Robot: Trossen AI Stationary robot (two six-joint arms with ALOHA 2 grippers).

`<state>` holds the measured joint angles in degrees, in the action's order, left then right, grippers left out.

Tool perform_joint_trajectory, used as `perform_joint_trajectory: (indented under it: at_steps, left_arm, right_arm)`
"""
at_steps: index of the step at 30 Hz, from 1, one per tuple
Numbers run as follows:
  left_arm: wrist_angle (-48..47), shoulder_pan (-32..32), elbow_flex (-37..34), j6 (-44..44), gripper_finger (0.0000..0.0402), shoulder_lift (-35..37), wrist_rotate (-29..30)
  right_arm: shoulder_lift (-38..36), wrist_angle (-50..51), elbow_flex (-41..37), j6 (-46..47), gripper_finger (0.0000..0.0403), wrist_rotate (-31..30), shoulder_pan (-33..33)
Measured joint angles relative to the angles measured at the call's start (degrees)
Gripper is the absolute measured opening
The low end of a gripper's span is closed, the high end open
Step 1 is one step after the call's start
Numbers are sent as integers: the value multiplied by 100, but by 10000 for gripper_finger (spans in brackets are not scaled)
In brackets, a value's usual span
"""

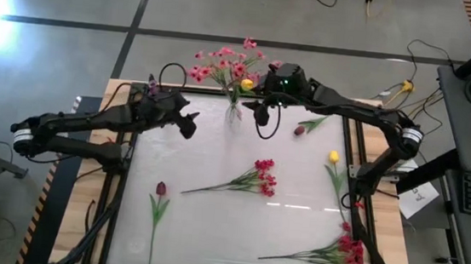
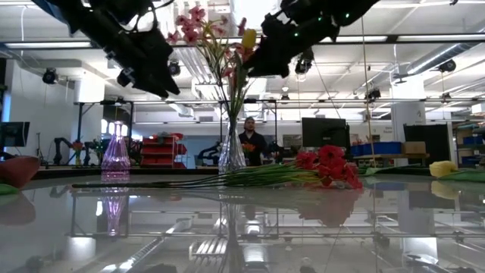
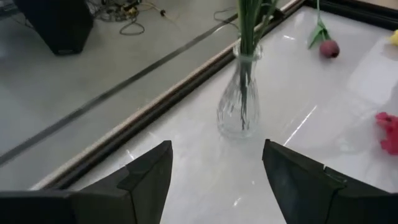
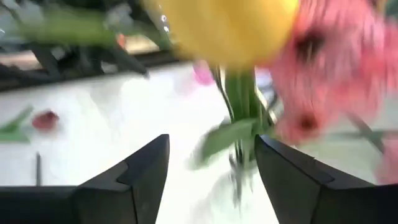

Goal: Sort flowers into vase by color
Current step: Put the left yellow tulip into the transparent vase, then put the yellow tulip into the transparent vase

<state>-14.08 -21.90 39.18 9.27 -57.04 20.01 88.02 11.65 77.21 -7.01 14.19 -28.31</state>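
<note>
A clear glass vase (image 1: 234,113) stands near the table's far edge, holding pink blossom sprays (image 1: 224,63) and a yellow bud (image 1: 246,84). My left gripper (image 1: 190,125) hovers open to the vase's left; its wrist view shows the vase (image 3: 239,102) ahead between the open fingers (image 3: 217,146). My right gripper (image 1: 262,115) hovers open just right of the vase, with the yellow bud (image 4: 230,28), pink blossoms (image 4: 336,68) and green stems (image 4: 239,99) close in front. Lying on the table are a red spray (image 1: 257,178), another red spray (image 1: 340,254), a yellow bud (image 1: 333,158) and dark-red buds (image 1: 160,190) (image 1: 300,130).
A small purple glass vase (image 2: 115,155) stands toward the far left corner (image 1: 152,82). The glossy white tabletop has a dark frame (image 1: 124,182). Cables lie on the floor beyond the far edge. A person (image 2: 250,140) stands in the room behind the table.
</note>
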Motion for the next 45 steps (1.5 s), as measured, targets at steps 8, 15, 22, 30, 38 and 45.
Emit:
perform_joint_trajectory:
  at_steps: [8,15,22,30,38,45]
  left_arm:
    - [74,489,-818,247,236,698,-4]
    - [254,1048,-1095,655,236,786,-6]
    - [316,1772,-1204,1240,236,766,-9]
    - [353,2750,-1206,1886,236,721,24]
    - [648,3308,-1208,1982,235,402,165]
    - [1233,3387,-1211,2020,235,-96,203]
  right_arm:
    - [-833,1532,0,171,250,-1088,162]
    - [-1540,3090,-179,1310,255,-1588,297]
    - [-2044,3731,-1143,3155,243,-1869,1041]
    - [-2362,4973,-2378,6115,237,-1870,2386]
    - [-2120,5895,-3156,6732,234,-1011,2246]
    - [-1679,5805,-3718,6001,208,-1212,1132]
